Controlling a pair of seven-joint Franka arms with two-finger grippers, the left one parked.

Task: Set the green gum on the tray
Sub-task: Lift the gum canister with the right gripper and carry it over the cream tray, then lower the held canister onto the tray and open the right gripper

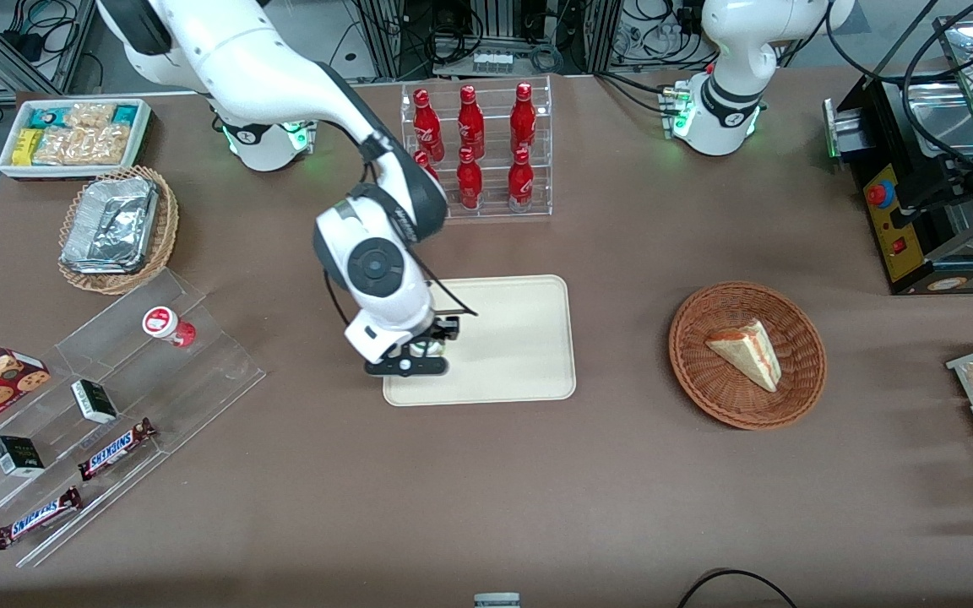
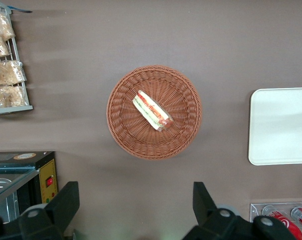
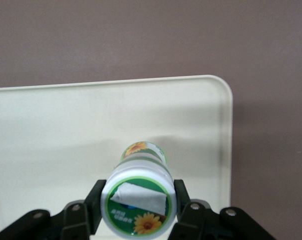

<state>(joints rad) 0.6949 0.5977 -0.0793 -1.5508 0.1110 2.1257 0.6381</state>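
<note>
The claw (image 3: 138, 212) grips the green gum (image 3: 139, 197) by its lidded top, the bottle's long axis hanging straight down over the tray (image 3: 50, 130), near its corner.

Right arm reaches down, gripper (image 1: 424, 348) fingers (image 3: 95, 200) closed in a grasp.

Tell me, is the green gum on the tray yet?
Nearly. The pick-up looks done: the gripper is shut on the gum and hangs over the tray, near the corner closest to the working arm. I cannot tell if the gum touches the tray. Left: set it down and let go.
</note>
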